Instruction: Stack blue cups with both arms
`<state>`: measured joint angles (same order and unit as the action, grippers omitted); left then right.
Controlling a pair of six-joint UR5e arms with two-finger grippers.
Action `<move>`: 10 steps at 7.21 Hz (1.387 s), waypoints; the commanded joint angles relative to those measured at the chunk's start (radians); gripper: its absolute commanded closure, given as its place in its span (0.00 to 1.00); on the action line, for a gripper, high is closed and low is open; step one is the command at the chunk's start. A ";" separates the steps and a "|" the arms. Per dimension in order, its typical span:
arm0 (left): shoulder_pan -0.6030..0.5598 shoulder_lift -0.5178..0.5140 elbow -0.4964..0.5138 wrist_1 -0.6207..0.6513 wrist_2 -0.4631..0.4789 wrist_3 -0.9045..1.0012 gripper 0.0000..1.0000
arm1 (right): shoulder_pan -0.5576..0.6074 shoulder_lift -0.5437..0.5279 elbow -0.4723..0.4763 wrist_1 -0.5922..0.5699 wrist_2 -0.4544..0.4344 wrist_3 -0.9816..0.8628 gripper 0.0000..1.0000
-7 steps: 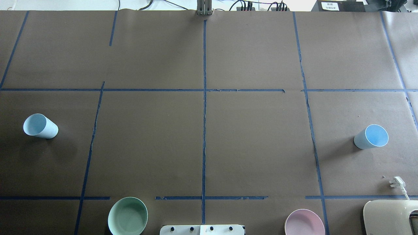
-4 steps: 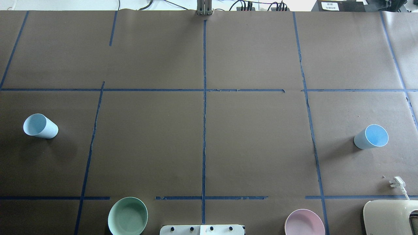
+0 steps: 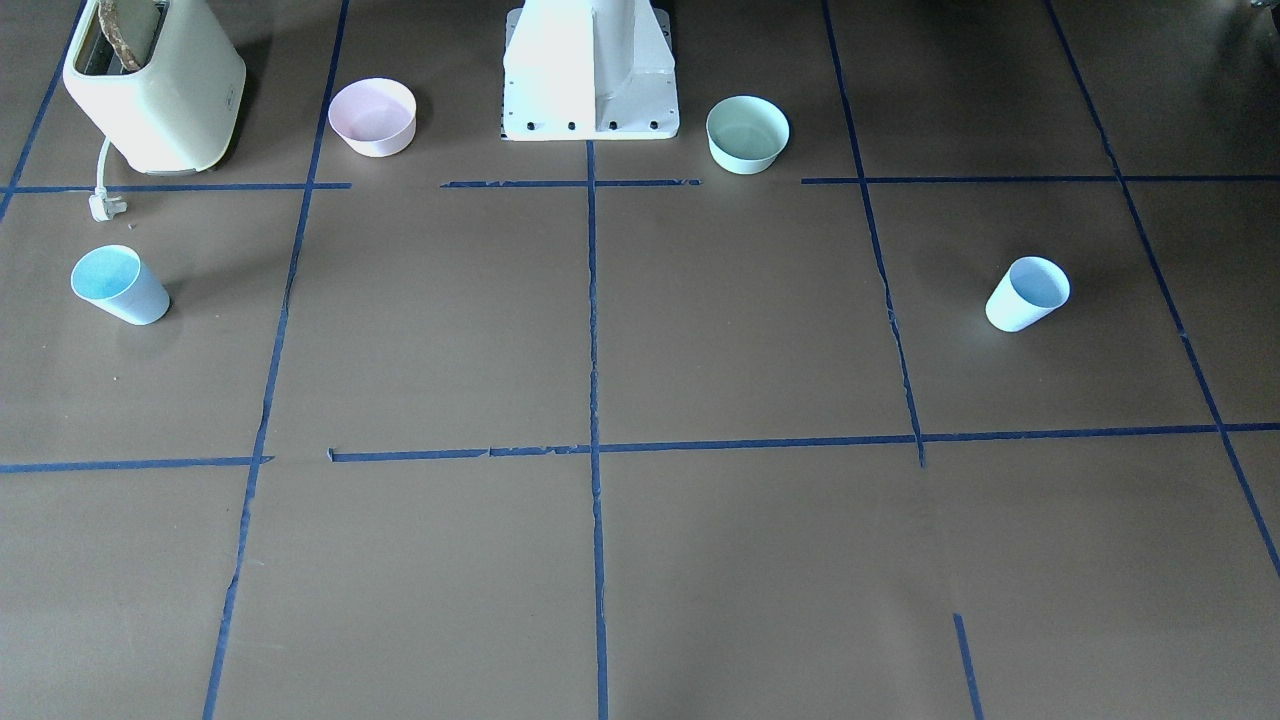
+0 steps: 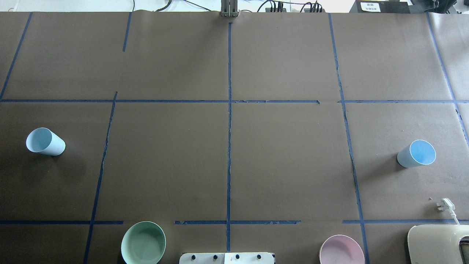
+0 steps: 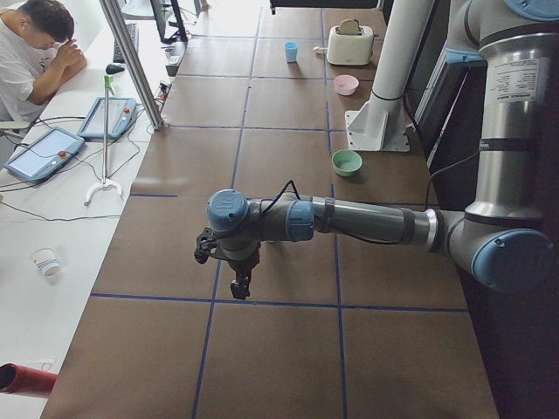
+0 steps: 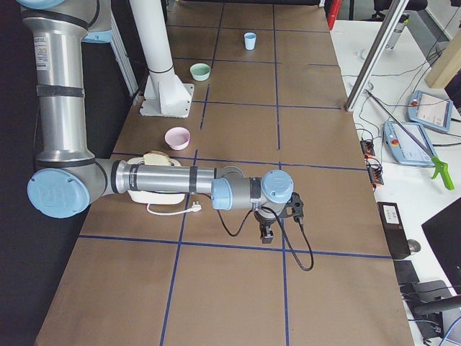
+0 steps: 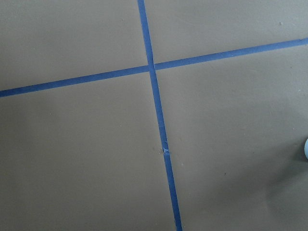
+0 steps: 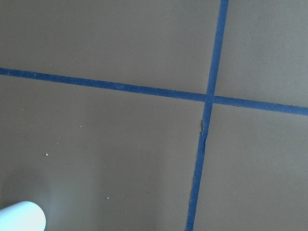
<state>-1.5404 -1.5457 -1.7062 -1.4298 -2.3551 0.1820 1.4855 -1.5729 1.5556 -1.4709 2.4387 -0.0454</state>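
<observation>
Approach, before either grasp. Nearest the base, I leave the mint-green bowl (image 4: 143, 242) and pink bowl (image 4: 341, 251) alone. Farther out the blue cups stand upright, well apart: left cup (image 4: 44, 141), right cup (image 4: 417, 154). The left gripper (image 5: 238, 284) and right gripper (image 6: 265, 234) hover above the table; I cannot tell their jaw opening. I would centre each over its cup, descend straight and pinch gently.

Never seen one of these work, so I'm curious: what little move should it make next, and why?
Probably shift the left claw sideways until it is over the left blue cup. That cup stands untouched, far from the right blue cup, and the left wrist view catches only its edge.
</observation>
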 commanded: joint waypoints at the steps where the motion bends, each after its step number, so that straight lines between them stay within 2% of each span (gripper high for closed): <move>1: 0.000 0.001 0.008 -0.009 0.000 -0.002 0.00 | -0.013 -0.007 -0.003 0.047 -0.003 0.002 0.00; 4: 0.003 0.001 -0.012 -0.029 -0.022 -0.006 0.00 | -0.019 -0.010 -0.003 0.046 0.000 0.007 0.00; 6: 0.008 0.001 -0.013 -0.040 -0.055 -0.013 0.00 | -0.019 -0.033 -0.003 0.120 0.000 0.002 0.00; 7: 0.046 -0.001 -0.032 -0.066 -0.075 -0.115 0.00 | -0.019 -0.039 -0.003 0.133 0.005 0.005 0.00; 10: 0.273 0.059 -0.036 -0.445 -0.050 -0.619 0.00 | -0.021 -0.039 -0.003 0.133 0.003 0.007 0.00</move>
<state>-1.3551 -1.5076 -1.7440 -1.7228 -2.4189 -0.2309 1.4655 -1.6115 1.5524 -1.3389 2.4431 -0.0396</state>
